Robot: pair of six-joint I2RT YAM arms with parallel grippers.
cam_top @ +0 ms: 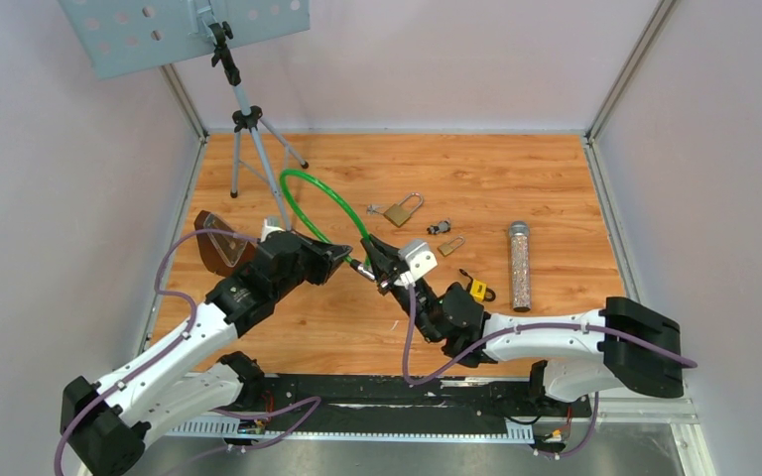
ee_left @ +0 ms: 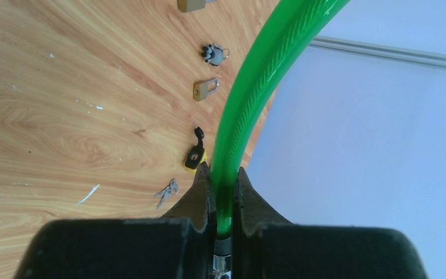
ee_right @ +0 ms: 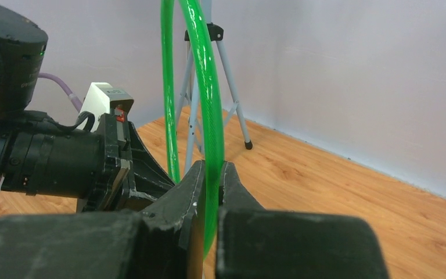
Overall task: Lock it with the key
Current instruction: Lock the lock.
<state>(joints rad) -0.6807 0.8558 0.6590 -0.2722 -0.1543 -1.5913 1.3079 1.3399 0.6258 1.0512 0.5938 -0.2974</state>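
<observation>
Cable (ee_left: 261, 75), green, looped above the surface's middle: left gripper (ee_left: 223, 177) and right gripper (ee_right: 212, 168) each pinch one end. Ends should meet in line and be pushed straight together; keys (ee_left: 166, 190) lie untouched.

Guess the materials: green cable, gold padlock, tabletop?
The green cable: glossy translucent plastic sleeve, braided pattern showing through, probably a wire core. The gold padlock: brass-looking body, silvery metal shackle. The tabletop: wood grain with slight sheen, real wood or laminate, cannot tell.
</observation>
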